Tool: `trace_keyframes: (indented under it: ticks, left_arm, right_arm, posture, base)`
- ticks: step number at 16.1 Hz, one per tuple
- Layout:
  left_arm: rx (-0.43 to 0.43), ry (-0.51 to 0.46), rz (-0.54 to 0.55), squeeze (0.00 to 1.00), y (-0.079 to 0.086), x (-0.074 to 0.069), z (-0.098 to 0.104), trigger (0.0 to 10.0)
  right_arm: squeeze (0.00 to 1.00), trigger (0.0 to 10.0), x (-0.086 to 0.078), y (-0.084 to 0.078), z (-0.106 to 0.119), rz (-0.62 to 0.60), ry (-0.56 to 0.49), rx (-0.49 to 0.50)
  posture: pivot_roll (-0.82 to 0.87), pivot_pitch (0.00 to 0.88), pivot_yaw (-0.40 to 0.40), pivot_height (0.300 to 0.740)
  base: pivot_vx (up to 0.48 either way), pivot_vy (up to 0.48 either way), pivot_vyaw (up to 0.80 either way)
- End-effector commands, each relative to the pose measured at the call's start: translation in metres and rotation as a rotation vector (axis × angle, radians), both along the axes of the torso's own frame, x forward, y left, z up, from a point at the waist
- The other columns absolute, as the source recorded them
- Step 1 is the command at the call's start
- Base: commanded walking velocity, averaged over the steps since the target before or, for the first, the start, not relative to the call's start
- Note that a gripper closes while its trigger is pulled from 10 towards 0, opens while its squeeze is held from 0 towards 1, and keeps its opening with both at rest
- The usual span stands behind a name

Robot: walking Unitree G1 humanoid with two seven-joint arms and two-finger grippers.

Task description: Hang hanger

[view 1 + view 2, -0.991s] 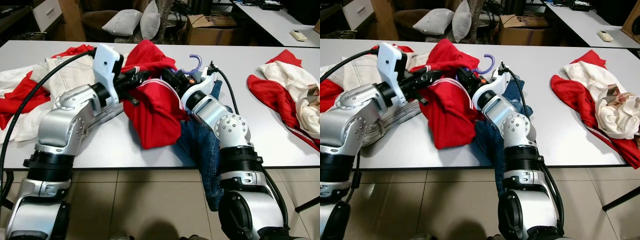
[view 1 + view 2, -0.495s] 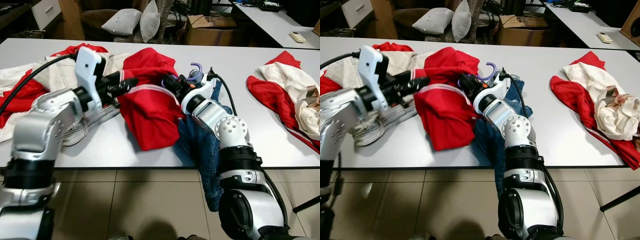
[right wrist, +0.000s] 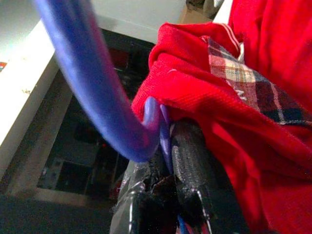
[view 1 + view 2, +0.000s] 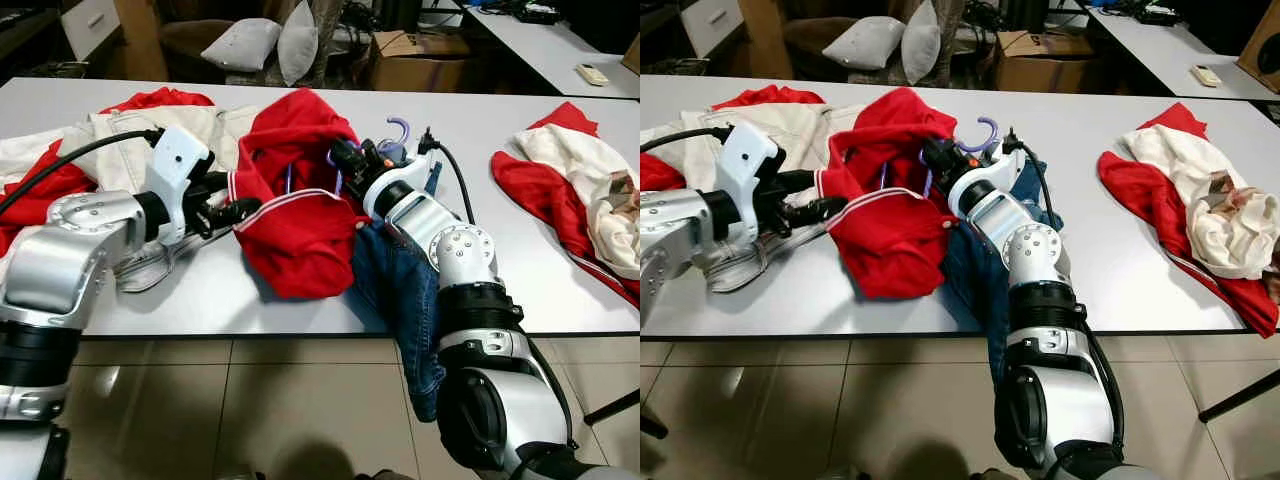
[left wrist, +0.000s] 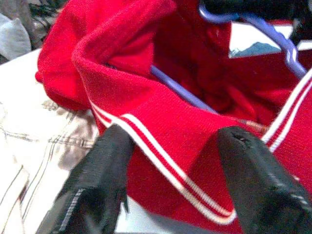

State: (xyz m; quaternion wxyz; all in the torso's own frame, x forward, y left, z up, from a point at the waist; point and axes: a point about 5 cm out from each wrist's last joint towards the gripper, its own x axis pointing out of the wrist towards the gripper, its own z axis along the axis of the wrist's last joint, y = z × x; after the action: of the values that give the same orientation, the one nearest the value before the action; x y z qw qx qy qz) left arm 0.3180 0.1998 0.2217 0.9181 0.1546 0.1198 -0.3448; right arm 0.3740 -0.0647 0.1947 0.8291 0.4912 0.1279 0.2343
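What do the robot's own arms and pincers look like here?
Both arms are silver metal segments with black ring joints. The left arm has a white wrist block and a black cable. The right arm also trails a black cable. Each pincer has two long black fingers.

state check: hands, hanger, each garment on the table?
Left hand: open, fingers either side of the sweater's striped hem.
Right hand: shut on the hanger's neck.
Purple hanger: held, hook up, its bars inside the sweater.
Red sweater: bunched on the table, hem open.
Jeans: draped over the table edge.
Cream jacket: crumpled at the robot's left.
Red and cream clothes: heaped at the robot's right.
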Motion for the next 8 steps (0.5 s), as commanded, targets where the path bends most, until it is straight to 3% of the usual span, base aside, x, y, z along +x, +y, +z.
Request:
trace_keyframes:
  ticks: [1, 5, 8]
  left_arm:
    - [0.040, 0.007, -0.044, 1.00, 0.001, -0.005, 0.000, 10.0]
    - [0.029, 0.006, -0.030, 1.00, 0.015, -0.007, 0.003, 10.0]
    - [0.089, 0.012, 0.040, 1.00, 0.041, -0.013, 0.000, 10.0]
  right_arm:
    - [0.00, 10.0, 0.003, -0.002, 0.009, -0.014, -0.025, 0.016]
    - [0.00, 10.0, 0.006, -0.005, 0.010, -0.019, -0.027, 0.018]
    - [0.00, 10.0, 0.008, -0.006, 0.012, -0.023, -0.038, 0.010]
  posture:
    - [0.09, 0.000, -0.047, 0.740]
    - [0.09, 0.000, -0.050, 0.740]
    - [0.10, 0.000, -0.057, 0.740]
  base:
    - [0.000, 0.000, 0.00]
    - [0.000, 0.000, 0.00]
    - [0.000, 0.000, 0.00]
